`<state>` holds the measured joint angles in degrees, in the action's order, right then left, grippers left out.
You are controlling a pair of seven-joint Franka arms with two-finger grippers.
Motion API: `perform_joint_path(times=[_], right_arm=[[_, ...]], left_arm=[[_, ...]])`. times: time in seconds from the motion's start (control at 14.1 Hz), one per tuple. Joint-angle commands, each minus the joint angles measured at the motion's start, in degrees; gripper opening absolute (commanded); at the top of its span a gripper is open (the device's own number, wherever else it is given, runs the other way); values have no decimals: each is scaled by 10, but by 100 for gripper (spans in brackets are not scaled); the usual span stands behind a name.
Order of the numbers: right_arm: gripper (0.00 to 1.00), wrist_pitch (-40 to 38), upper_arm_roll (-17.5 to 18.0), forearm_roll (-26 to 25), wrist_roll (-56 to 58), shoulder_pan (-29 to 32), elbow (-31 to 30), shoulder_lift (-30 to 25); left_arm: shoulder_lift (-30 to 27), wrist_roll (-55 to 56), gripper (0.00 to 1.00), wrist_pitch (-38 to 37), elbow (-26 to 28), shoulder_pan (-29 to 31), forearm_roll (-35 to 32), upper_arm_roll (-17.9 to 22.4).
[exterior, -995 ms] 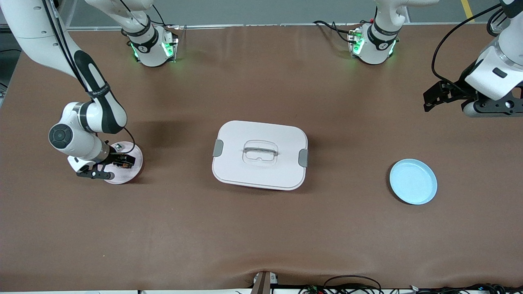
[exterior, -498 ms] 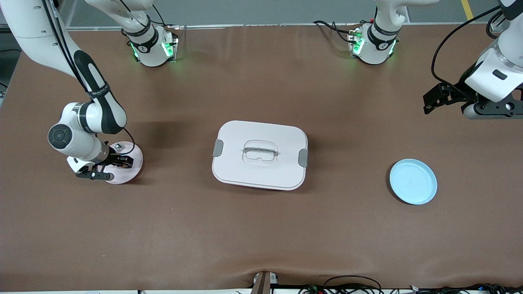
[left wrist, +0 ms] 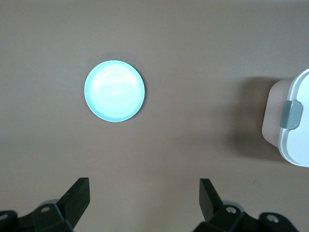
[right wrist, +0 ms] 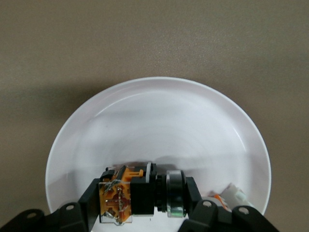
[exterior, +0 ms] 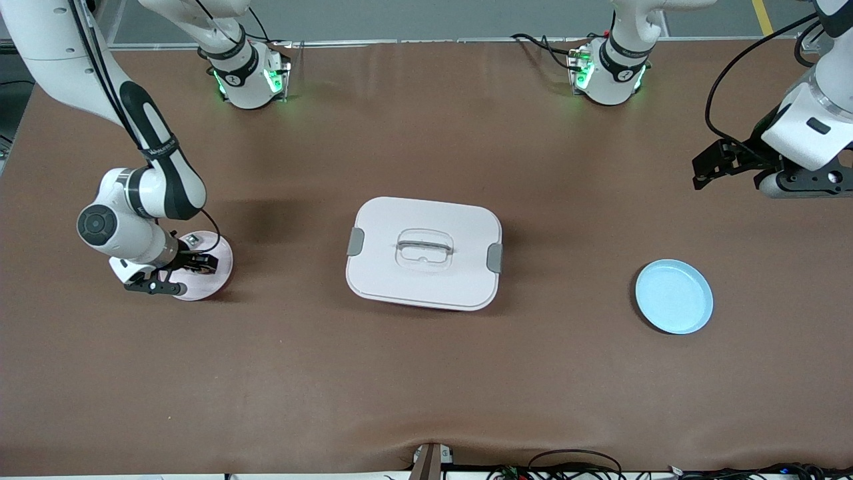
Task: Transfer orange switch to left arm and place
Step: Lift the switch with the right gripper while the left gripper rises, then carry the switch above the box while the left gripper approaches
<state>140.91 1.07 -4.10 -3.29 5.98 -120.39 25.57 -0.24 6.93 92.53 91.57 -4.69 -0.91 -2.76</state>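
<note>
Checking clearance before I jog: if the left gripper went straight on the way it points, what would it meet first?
Probably bare table. The left gripper, open, points down with only brown surface between its fingers; the blue plate and box lie off that line.

Both arms have smooth white shells with black bands at the joints. The right arm carries a round black cap with a grey ring on its wrist joint, and thin black cables run along its upper link. The left arm has a thick black cable that makes a loop beside it. Both bases show green lights. Each end effector is black, with angular fingers and small screw holes.
</note>
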Motion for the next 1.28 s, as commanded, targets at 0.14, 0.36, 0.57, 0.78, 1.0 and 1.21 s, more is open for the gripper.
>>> perform_joint_path(times=[0.14, 0.36, 0.57, 0.78, 1.0, 1.21], right_arm=[[24, -188, 5, 1, -33, -32, 44, -89], [24, -305, 5, 2, -86, -67, 92, -111], [24, -404, 6, 3, -165, -116, 144, -127], [24, -489, 5, 32, -235, -163, 209, -127], [24, -523, 5, 65, -317, -211, 247, -126], [22, -524, 5, 122, -417, -265, 269, -124]], left_arm=[[-6, 3, 100, -2, -1, 5, -4, -3], [-6, 2, 100, -6, -2, 5, -3, -3], [-12, 2, 100, -9, 1, 6, -3, -3], [-29, -2, 100, -37, 0, 9, 3, -2], [-37, -2, 100, -28, 16, 14, 42, -2], [-58, -2, 100, 2, 54, 14, 77, -4]])
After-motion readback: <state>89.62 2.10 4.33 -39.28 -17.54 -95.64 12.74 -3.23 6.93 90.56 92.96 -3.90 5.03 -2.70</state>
